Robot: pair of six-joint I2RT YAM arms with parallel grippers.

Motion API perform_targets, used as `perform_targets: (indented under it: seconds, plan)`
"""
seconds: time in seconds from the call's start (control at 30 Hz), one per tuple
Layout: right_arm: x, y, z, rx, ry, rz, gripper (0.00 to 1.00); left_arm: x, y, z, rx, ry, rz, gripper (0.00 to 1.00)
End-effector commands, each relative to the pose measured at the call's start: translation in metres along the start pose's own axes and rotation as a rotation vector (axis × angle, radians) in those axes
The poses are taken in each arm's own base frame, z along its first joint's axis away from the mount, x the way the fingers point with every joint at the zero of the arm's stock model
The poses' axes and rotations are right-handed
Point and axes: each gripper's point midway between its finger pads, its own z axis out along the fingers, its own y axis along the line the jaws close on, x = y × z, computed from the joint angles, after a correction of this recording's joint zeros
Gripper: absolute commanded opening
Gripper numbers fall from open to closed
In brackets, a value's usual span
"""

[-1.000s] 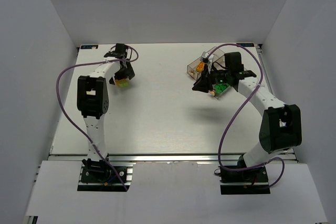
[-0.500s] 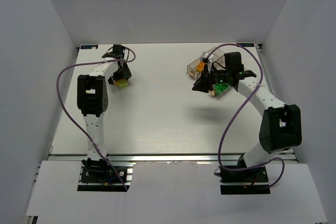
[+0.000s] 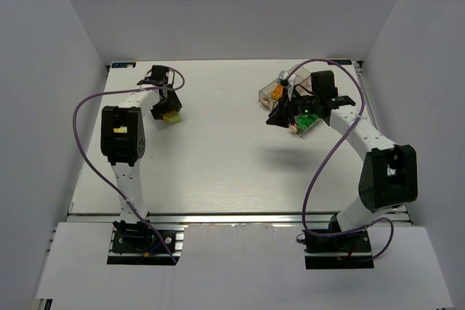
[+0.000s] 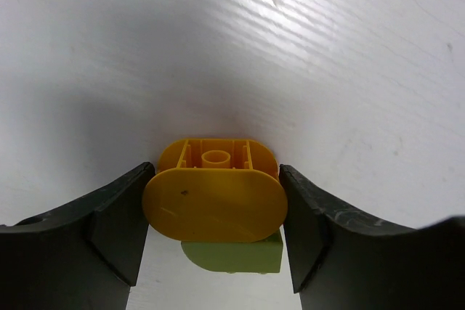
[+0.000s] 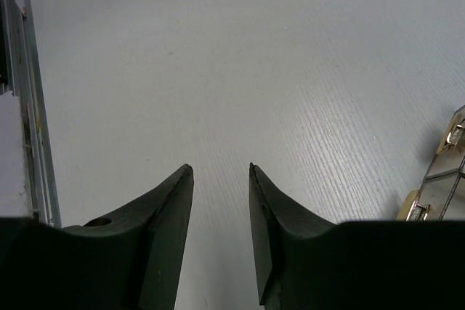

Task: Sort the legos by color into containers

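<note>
An orange-yellow lego [image 4: 214, 205] stands on the table with a pale lime lego [image 4: 236, 255] stuck to it. My left gripper [image 4: 216, 169] is shut on the orange-yellow one, a finger pressed against each rounded end. From above, this pair [image 3: 171, 116] lies at the far left under the left gripper [image 3: 166, 109]. The containers [image 3: 270, 92] sit at the far right, holding an orange-yellow lego [image 3: 277, 94] and bright green legos [image 3: 305, 118]. My right gripper [image 5: 220, 167] hangs open over bare table with nothing between its fingers. In the top view, the right gripper [image 3: 289, 118] is at the containers' near edge.
A clear container edge with brass-coloured fittings [image 5: 445, 172] shows at the right of the right wrist view. A metal rail [image 5: 25, 107] borders the table on that view's left. Purple cables loop off both arms. White walls enclose the table.
The left gripper's jaws have closed in from wide open onto the orange-yellow lego, and its wrist shifted slightly left. The right arm has hardly moved.
</note>
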Motion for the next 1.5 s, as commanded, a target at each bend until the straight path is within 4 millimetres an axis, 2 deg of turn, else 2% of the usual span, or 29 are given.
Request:
perform_targets:
  seconds: [0.0,0.03,0.07,0.1,0.13,0.17,0.2,0.23,0.27,0.3,0.37,0.4,0.43,0.47,0.5,0.57,0.6,0.67,0.73,0.9,0.97,1.17,1.27,1.33,1.47]
  plan:
    - [-0.013,0.006,-0.003,-0.015,-0.005,-0.045,0.43,-0.017,-0.025,-0.048,0.161,-0.061,-0.063,0.27]
    - [-0.012,0.008,-0.003,-0.024,-0.002,-0.036,0.45,-0.014,-0.03,-0.055,0.203,-0.052,-0.087,0.26]
    - [-0.012,0.012,-0.001,-0.039,-0.004,-0.029,0.47,-0.025,-0.036,-0.075,0.251,-0.102,-0.102,0.24]
    - [-0.011,0.014,0.0,-0.046,-0.002,-0.012,0.47,-0.024,-0.037,-0.083,0.27,-0.115,-0.115,0.24]
    - [-0.011,0.016,0.001,-0.051,0.002,-0.004,0.49,-0.01,-0.042,-0.086,0.324,-0.083,-0.143,0.24]
    - [-0.01,0.02,0.005,-0.063,0.009,-0.003,0.49,-0.014,-0.044,-0.109,0.371,-0.119,-0.163,0.23]
    - [-0.009,0.023,0.008,-0.067,0.015,-0.003,0.49,-0.011,-0.046,-0.118,0.405,-0.127,-0.183,0.22]
    - [-0.008,0.026,0.01,-0.07,0.023,-0.003,0.5,0.013,-0.041,-0.114,0.412,-0.082,-0.231,0.22]
    - [-0.008,0.031,0.016,-0.071,0.035,-0.016,0.51,0.011,-0.048,-0.125,0.48,-0.106,-0.252,0.22]
    - [-0.007,0.033,0.019,-0.073,0.042,-0.015,0.52,0.011,-0.052,-0.145,0.528,-0.131,-0.272,0.22]
    - [-0.01,0.04,0.028,-0.062,0.054,-0.005,0.54,0.028,-0.052,-0.152,0.567,-0.116,-0.326,0.21]
    - [-0.011,0.04,0.032,-0.047,0.057,0.007,0.54,0.034,-0.058,-0.16,0.594,-0.114,-0.333,0.21]
    - [-0.01,0.041,0.036,-0.026,0.063,0.035,0.51,0.031,-0.064,-0.178,0.645,-0.14,-0.368,0.21]
    - [-0.011,0.045,0.043,-0.003,0.074,0.098,0.5,0.045,-0.064,-0.178,0.65,-0.12,-0.379,0.21]
    - [-0.015,0.046,0.046,0.001,0.063,0.108,0.49,0.052,-0.072,-0.186,0.672,-0.119,-0.378,0.21]
    - [-0.018,0.055,0.054,0.02,0.063,0.176,0.48,0.059,-0.079,-0.202,0.711,-0.119,-0.408,0.21]
    - [-0.022,0.056,0.057,0.035,0.056,0.194,0.48,0.073,-0.087,-0.205,0.722,-0.096,-0.398,0.21]
    - [-0.027,0.055,0.065,0.099,0.049,0.22,0.48,0.081,-0.095,-0.215,0.75,-0.093,-0.428,0.21]
    - [-0.033,0.058,0.069,0.123,0.038,0.282,0.48,0.099,-0.105,-0.218,0.762,-0.057,-0.448,0.21]
    - [-0.044,0.071,0.072,0.083,-0.001,0.341,0.54,0.121,-0.119,-0.228,0.83,-0.029,-0.496,0.2]
    - [-0.048,0.078,0.073,0.047,-0.014,0.373,0.58,0.124,-0.122,-0.23,0.84,-0.029,-0.518,0.2]
    - [-0.049,0.109,0.079,-0.057,-0.008,0.397,0.59,0.133,-0.128,-0.229,0.836,-0.024,-0.517,0.19]
    - [-0.043,0.121,0.083,-0.077,0.012,0.425,0.6,0.134,-0.13,-0.228,0.837,-0.022,-0.519,0.19]
    - [-0.038,0.124,0.085,-0.082,0.022,0.459,0.64,0.135,-0.132,-0.228,0.838,-0.02,-0.517,0.19]
    - [-0.038,0.124,0.09,-0.068,0.017,0.493,0.64,0.136,-0.136,-0.228,0.843,-0.016,-0.513,0.19]
